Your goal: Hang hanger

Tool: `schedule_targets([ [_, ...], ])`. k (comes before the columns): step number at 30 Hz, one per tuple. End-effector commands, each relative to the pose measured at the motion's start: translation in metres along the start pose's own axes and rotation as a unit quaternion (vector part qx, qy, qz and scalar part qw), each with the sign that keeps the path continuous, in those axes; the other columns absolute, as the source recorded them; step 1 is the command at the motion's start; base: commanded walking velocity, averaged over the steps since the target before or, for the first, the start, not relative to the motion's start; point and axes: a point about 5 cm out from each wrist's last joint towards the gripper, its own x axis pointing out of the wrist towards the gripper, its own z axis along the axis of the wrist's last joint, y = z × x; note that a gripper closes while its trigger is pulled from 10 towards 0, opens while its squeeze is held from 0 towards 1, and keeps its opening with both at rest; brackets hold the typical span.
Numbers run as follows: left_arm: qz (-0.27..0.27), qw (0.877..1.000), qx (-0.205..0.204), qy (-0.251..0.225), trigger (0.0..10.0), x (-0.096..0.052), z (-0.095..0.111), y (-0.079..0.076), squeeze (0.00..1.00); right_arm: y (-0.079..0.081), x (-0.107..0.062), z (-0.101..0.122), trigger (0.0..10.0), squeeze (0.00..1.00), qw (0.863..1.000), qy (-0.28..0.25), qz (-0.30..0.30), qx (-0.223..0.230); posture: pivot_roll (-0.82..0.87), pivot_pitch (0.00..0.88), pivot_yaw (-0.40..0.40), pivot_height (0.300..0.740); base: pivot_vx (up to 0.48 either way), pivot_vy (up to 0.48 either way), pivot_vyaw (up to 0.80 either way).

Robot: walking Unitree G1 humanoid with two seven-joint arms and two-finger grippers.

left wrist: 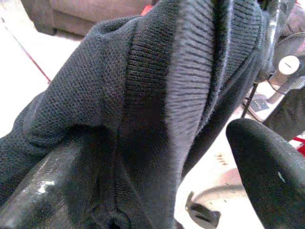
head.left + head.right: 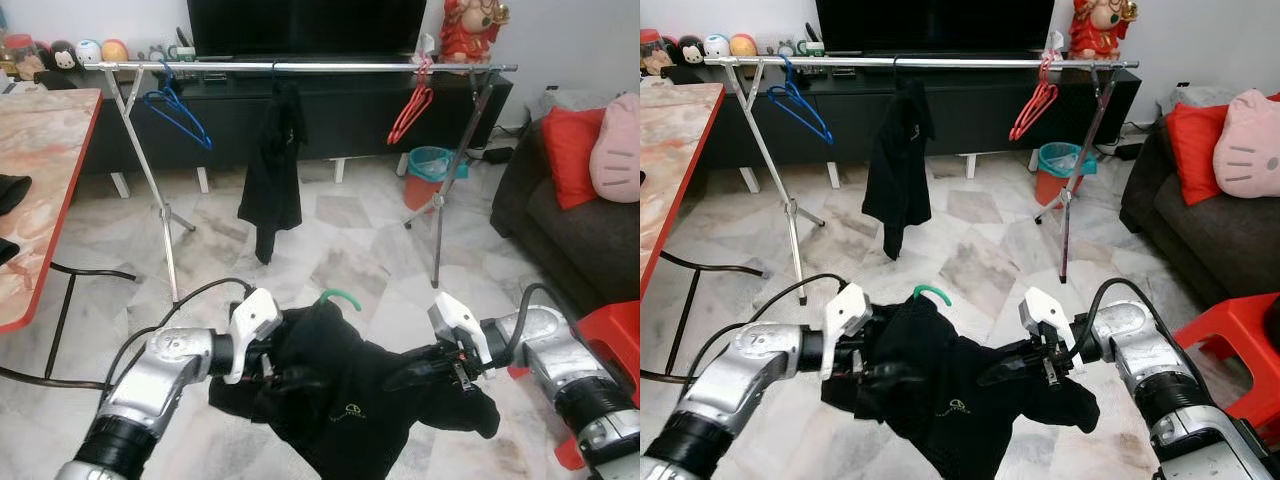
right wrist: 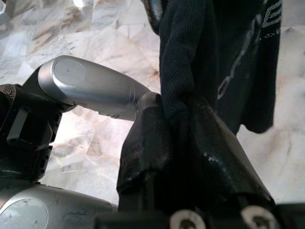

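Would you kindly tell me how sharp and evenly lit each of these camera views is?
Left and right eye views: evenly lit and sharp, the clothes rail crisp, mild sheen on the marble floor. Left wrist view: the black garment shows its knit clearly, though the near fingers are blurred and the background is washed out. Right wrist view: floor bright, the fingers dark and soft.

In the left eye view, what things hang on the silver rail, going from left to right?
Blue hanger → black garment → red hangers.
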Motion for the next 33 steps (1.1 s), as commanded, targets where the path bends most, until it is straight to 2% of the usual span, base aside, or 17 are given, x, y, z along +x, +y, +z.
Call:
schedule_targets([
  [1,0.021,0.999,0.025,-0.021,10.0,0.003,0.012,0.007,0.00,0.002,0.007,0.009,10.0,0.00,0.999,-0.004,0.029,-0.024,0.05,0.000,-0.094,0.740,0.000,0.000,0.00],
  [3,0.030,0.999,0.031,-0.026,10.0,0.001,0.015,0.010,0.00,0.002,0.006,0.009,10.0,0.00,0.999,-0.002,0.027,-0.025,0.05,0.000,-0.094,0.740,0.000,0.000,0.00],
  [7,0.015,0.999,0.029,0.004,10.0,-0.016,0.014,0.009,0.00,-0.002,0.000,0.005,10.0,0.00,1.000,0.009,0.006,-0.029,0.05,0.000,-0.094,0.740,0.000,0.000,0.00],
  [8,0.015,0.999,0.029,0.004,10.0,-0.016,0.014,0.009,0.00,-0.002,0.000,0.005,10.0,0.00,1.000,0.009,0.006,-0.029,0.05,0.000,-0.094,0.740,0.000,0.000,0.00],
  [9,0.004,0.999,0.030,0.021,10.0,-0.025,0.012,0.006,0.00,-0.005,-0.003,0.001,10.0,0.00,0.999,0.018,-0.016,-0.031,0.05,0.000,-0.092,0.740,0.000,0.000,0.00],
  [12,-0.002,0.999,0.032,0.040,10.0,-0.038,0.009,0.003,0.00,-0.008,-0.006,-0.003,10.0,0.00,0.998,0.031,-0.052,-0.031,0.06,0.000,-0.093,0.740,0.000,0.000,0.00],
  [14,-0.002,0.998,0.032,0.049,10.0,-0.049,0.008,0.002,0.00,-0.007,-0.008,-0.006,10.0,0.00,0.998,0.037,-0.048,-0.024,0.06,0.000,-0.093,0.740,0.000,0.000,0.00],
  [15,-0.002,0.998,0.032,0.049,10.0,-0.049,0.008,0.002,0.00,-0.007,-0.008,-0.006,10.0,0.00,0.998,0.037,-0.048,-0.024,0.06,0.000,-0.093,0.740,0.000,0.000,0.00],
  [20,0.035,0.998,0.038,0.030,10.0,-0.074,0.026,0.011,0.00,-0.002,-0.011,-0.012,10.0,0.00,0.999,0.048,-0.017,-0.015,0.06,0.000,-0.093,0.740,0.000,0.000,0.00],
  [24,0.048,0.998,0.040,0.021,10.0,-0.082,0.032,0.014,0.00,-0.001,-0.011,-0.014,10.0,0.00,0.998,0.054,-0.013,-0.015,0.06,0.000,-0.094,0.740,0.000,0.000,0.00],
  [26,0.053,0.997,0.042,0.033,10.0,-0.084,0.031,0.017,0.00,0.000,-0.009,-0.015,10.0,0.00,0.998,0.056,-0.004,-0.012,0.07,0.000,-0.094,0.740,0.000,0.000,0.00],
  [33,0.032,0.998,0.025,0.048,10.0,-0.081,0.023,0.014,0.00,0.000,-0.009,-0.014,10.0,0.00,0.998,0.059,-0.001,-0.015,0.06,0.000,-0.092,0.740,0.000,0.000,0.00],
])
